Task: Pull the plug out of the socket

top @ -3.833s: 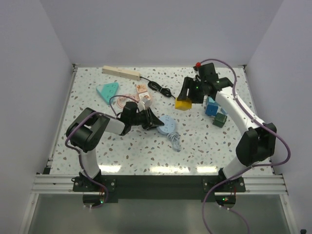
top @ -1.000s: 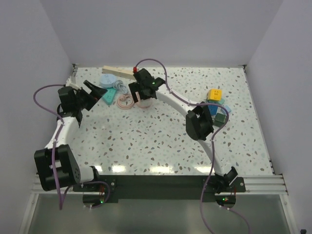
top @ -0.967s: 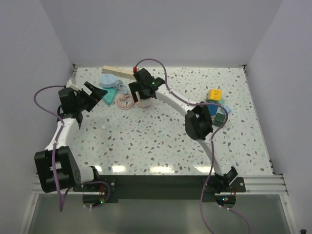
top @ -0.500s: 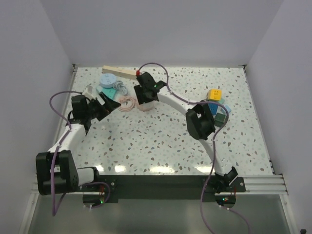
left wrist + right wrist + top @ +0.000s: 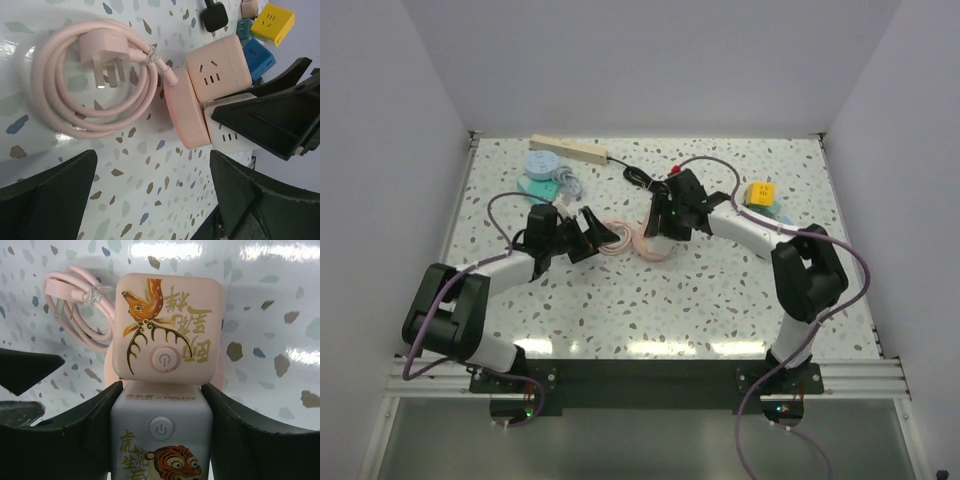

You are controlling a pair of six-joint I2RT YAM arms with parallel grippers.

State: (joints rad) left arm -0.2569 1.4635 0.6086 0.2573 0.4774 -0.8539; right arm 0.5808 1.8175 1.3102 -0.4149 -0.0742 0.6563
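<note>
The left gripper (image 5: 590, 230) hung spread open, holding nothing, beside the coiled pink cord (image 5: 75, 95). Mid-table, just right of it, sat the round pink socket (image 5: 167, 330), its white cube plug (image 5: 160, 440) pinched by the right gripper (image 5: 161, 400). Both looked light, rigid and slick; the socket's rim seemed the best hold.

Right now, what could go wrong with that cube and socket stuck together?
1. The left gripper has open jaws and holds nothing, so pulling the white cube, clamped by the right gripper, might just drag the pink socket along.
2. The coiled pink cord lies loose beside them and could snag.
</note>
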